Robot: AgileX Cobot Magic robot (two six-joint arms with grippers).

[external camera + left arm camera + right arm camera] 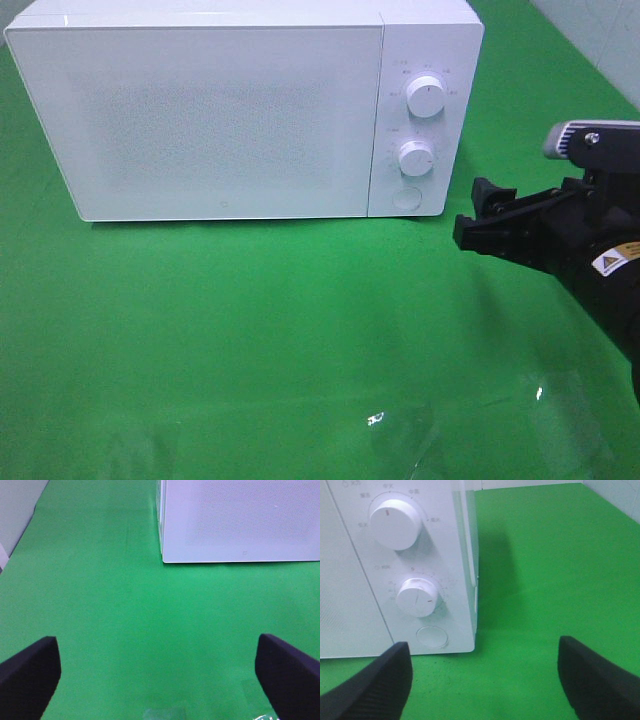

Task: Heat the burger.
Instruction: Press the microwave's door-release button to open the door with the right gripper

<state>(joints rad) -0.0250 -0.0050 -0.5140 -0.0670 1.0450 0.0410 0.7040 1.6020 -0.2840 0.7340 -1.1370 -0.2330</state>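
Note:
The burger is out of view in all three views. A white microwave stands at the back of the green table with its door closed. My right gripper is open and empty, hovering just right of the microwave's control panel. In the right wrist view the gripper faces the panel's lower corner, with the upper knob, the lower knob and the round button ahead. My left gripper is open and empty over bare cloth, short of the microwave's left front corner. The high view does not show it.
Green cloth covers the table. A patch of clear shiny film lies near the front edge. A pale wall borders the back right, and another pale wall runs along the left side.

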